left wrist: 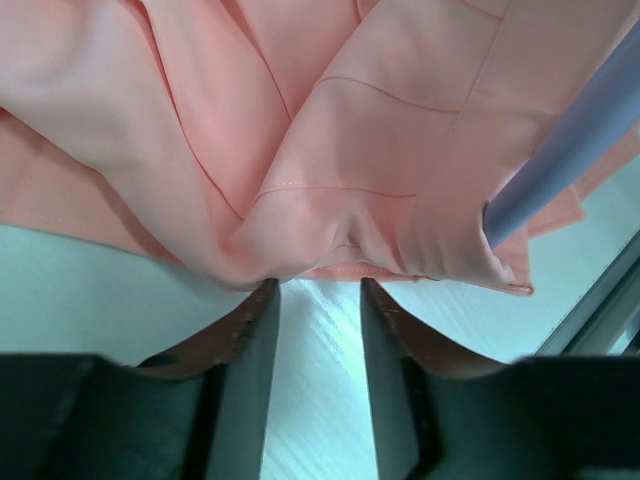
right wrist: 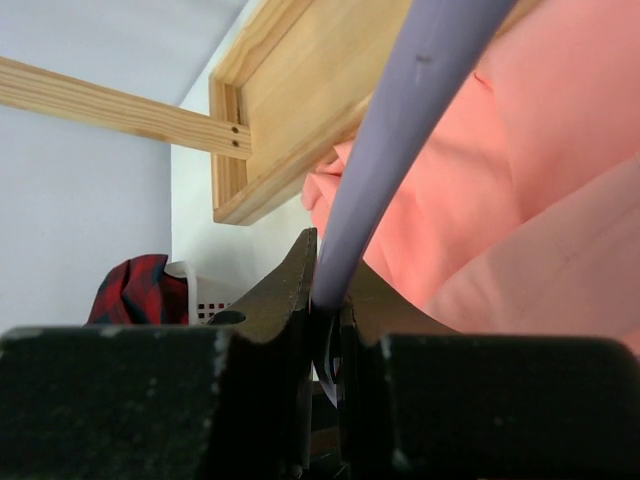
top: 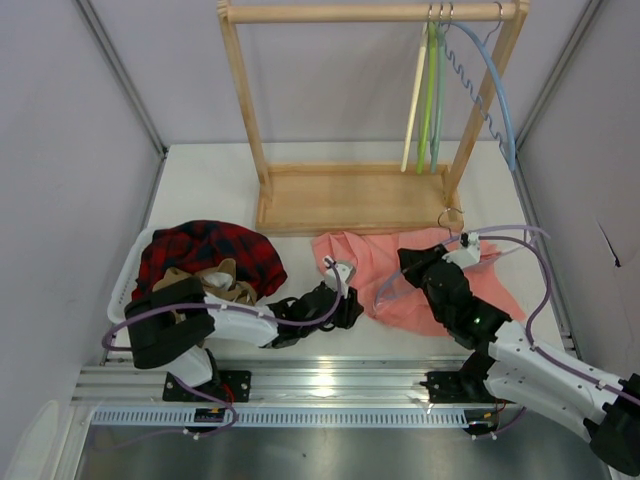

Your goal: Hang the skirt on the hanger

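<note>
The salmon-pink skirt (top: 450, 285) lies crumpled on the table in front of the wooden rack. My left gripper (top: 352, 303) sits low at its left hem. In the left wrist view the left gripper (left wrist: 318, 285) is open, bare table shows between the fingers, and the folded skirt (left wrist: 300, 130) starts right at the tips. The lilac hanger (left wrist: 570, 130) slants across the cloth there. My right gripper (top: 405, 260) rests over the skirt's middle. Seen from its wrist, the right gripper (right wrist: 330, 270) is shut on the hanger (right wrist: 400, 130), which rises over the skirt (right wrist: 540, 180). One hanger end (top: 385, 290) curves out by the hem.
The wooden rack (top: 360, 195) stands behind the skirt, with cream, green and light blue hangers (top: 430, 90) on its top bar. A white basket (top: 128, 270) at the left holds a red-and-black plaid garment (top: 205, 250) and a tan one. Walls close both sides.
</note>
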Robot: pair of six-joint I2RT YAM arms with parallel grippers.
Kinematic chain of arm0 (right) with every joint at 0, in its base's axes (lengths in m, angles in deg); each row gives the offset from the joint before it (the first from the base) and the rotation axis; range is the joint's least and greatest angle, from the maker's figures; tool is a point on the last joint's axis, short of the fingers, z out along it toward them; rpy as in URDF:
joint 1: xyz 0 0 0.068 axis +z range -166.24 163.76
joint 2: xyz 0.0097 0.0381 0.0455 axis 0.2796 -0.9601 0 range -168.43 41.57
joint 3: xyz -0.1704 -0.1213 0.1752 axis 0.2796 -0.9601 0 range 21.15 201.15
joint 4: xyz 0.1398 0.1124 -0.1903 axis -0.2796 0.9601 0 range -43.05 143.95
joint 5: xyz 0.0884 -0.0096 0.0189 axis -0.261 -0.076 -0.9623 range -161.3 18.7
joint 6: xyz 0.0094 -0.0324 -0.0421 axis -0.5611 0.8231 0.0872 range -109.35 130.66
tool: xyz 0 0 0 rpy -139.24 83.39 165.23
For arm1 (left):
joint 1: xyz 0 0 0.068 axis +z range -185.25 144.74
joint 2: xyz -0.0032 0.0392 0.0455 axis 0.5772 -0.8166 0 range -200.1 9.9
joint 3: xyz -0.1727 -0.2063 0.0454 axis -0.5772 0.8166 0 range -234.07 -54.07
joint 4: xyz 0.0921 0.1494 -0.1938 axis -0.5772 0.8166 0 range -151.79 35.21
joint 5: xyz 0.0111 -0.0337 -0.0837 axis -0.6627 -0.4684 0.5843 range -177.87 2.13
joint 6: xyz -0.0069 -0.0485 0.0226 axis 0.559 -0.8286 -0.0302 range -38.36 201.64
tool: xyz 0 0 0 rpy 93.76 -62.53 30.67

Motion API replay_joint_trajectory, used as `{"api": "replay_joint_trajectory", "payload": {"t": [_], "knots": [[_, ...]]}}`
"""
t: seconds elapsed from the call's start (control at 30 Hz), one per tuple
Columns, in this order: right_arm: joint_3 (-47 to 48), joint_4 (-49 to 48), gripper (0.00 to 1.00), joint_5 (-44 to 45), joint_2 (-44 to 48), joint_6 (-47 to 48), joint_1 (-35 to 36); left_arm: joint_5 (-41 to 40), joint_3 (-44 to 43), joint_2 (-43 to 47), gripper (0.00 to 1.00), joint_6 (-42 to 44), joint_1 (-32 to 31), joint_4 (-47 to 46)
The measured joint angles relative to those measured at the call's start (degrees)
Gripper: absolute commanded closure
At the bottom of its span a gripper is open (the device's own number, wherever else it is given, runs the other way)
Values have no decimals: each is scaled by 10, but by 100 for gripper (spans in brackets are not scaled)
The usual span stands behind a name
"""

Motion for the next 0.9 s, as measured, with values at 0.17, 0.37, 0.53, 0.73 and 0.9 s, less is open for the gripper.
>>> {"api": "replay_joint_trajectory", "payload": {"t": [0.17, 0.37, 0.53, 0.73, 0.9], "knots": [[-9, 5, 100, 4, 4, -12, 14, -2, 8, 44, 48, -7, -2, 23], [-9, -7, 100, 12, -9, -15, 27, -17, 25, 164, 48, -19, -17, 62], [-9, -22, 100, 17, -41, -14, 32, -40, 27, 245, 48, -20, -59, 87], [-3, -42, 100, 22, -71, -9, 35, -49, 34, 237, 51, -38, -91, 91], [17, -55, 100, 21, -101, 12, 32, -49, 31, 180, 50, -46, -116, 68]]}}
